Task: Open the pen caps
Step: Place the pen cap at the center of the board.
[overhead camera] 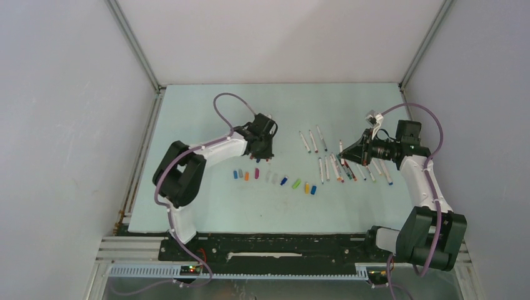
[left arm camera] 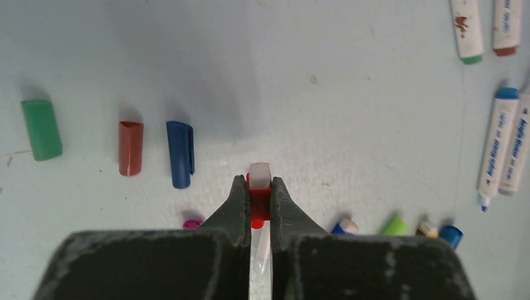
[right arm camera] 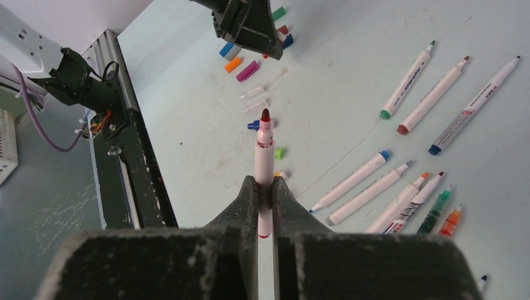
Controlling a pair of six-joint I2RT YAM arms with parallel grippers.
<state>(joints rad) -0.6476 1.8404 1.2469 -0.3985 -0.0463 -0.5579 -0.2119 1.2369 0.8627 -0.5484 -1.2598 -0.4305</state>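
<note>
1. Top view: loose pen caps (overhead camera: 275,179) in a row on bench (overhead camera: 206,112), between the arms
2. Left wrist: left fingers (left arm camera: 236,201) clamped on red cap (left arm camera: 259,199)
3. Right wrist: right fingers (right arm camera: 249,199) clamped on uncapped red pen (right arm camera: 265,156), tip bare

The top external view looks steeply down from behind the arm bases over the whole worktop (overhead camera: 206,206), while each wrist view peers close along its own fingers, both sharing the row of pen caps (overhead camera: 275,179) mid-worktop.

Loose pen caps (overhead camera: 275,179) between arms
</note>
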